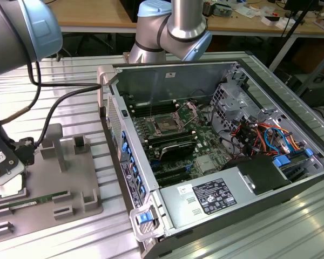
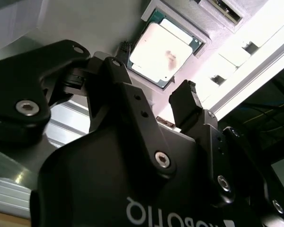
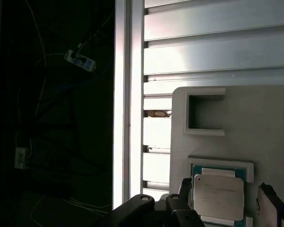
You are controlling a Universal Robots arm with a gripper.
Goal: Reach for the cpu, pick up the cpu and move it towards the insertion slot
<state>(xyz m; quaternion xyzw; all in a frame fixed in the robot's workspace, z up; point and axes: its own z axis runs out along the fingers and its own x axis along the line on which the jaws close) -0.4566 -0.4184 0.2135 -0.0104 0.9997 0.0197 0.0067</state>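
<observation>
Gripper: the gripper hung low over the cpu at the exterior view's left edge, on the end of the arm.
Fingers: released and spread wide; in both wrist views one finger stood on each side of the chip, with a gap showing between pad and chip edge.
Cpu: the cpu lay flat, pale metal top up, in a raised square nest on the grey fixture plate.
Fixture plate: it rested on the slatted aluminium surface, just beside the open computer case, on the exterior view's left of it.
Memory stick: a long green memory stick lay on the same plate, near the chip.
Insertion slot: the insertion slot sat on the green board inside the case, bracket lifted, well apart from the gripper.
Cable: a black cable ran from the gripper up along the arm.
</observation>
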